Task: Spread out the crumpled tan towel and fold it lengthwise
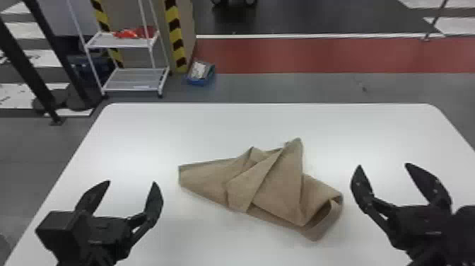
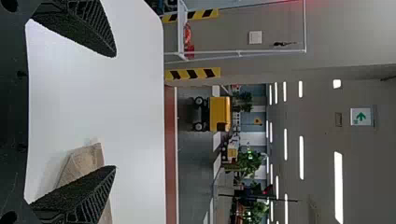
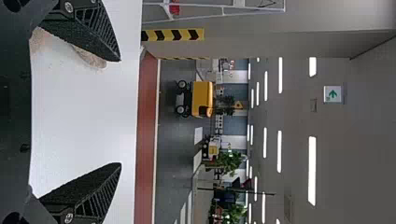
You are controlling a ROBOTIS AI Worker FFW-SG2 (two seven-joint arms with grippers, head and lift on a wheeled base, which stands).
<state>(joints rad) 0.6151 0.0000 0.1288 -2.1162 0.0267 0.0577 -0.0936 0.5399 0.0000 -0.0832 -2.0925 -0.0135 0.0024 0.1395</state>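
White table (image 1: 148,127); left hand (image 1: 131,182), right hand (image 1: 384,165) spread wide, off towel (image 1: 279,187).

Tan towel (image 1: 265,187) (quite crumpled) on white table (image 1: 212,131), between left tool (image 1: 131,182), right tool (image 1: 384,165).

Clock centred on tan towel (image 1: 268,198), 12 toward far edge of table (image 1: 159,131). Wide bare band, 10 through 2, out to that edge. More bare top at 6 to 8. At 9, a gap, then left gripper (image 1: 131,183). Tighter at 3: right gripper (image 1: 383,165) near. Obstacles: peaked corner (image 1: 296,146) at 1; looped fold (image 1: 335,214) at 4.
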